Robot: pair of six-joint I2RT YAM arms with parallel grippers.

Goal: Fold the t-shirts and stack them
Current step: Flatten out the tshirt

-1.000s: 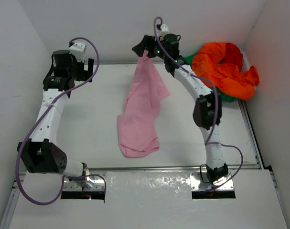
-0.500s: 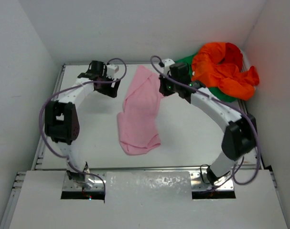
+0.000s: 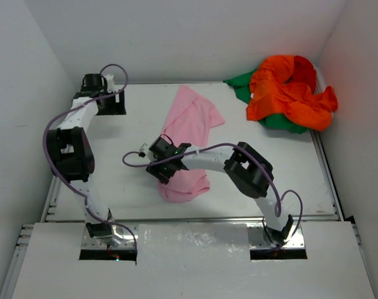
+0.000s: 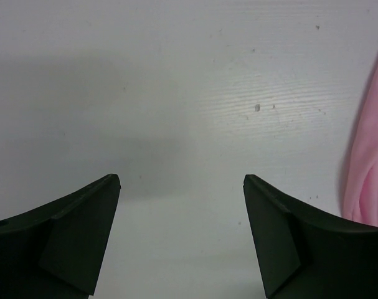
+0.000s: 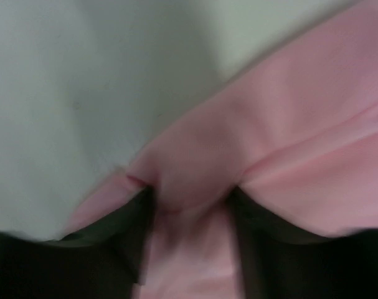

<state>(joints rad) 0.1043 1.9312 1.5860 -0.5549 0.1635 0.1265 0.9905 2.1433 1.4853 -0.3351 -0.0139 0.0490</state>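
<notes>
Pink shirt (image 3: pixel 192 121) fills a modest part of my top view: it lies rumpled, lengthwise down the middle of the table (image 3: pixel 114 187), one end at the far edge and the other bunched toward me, neither flat nor folded. In the far right corner the orange shirt (image 3: pixel 288 90) sits heaped on the green shirt (image 3: pixel 240 81), both well apart from the pink one; I cannot pick out a red one. My right gripper (image 3: pixel 159 170) is down at the near left edge of the pink cloth. Its wrist view is blurred, but it shows the fingers (image 5: pixel 123 243) apart, straddling a raised ridge of cloth, with nothing I would call a pinch. My left gripper (image 4: pixel 181 182) hangs wide and empty over bare table at the far left, with the pink edge just showing at the right of its view. I judge the step in hand to be spreading this shirt flat. To do it well I would close the right on a single layer at a hem corner, not the whole bunch. Then I would bring the left across to a matching corner and draw both apart evenly, so the cloth lands smooth before any fold.
</notes>
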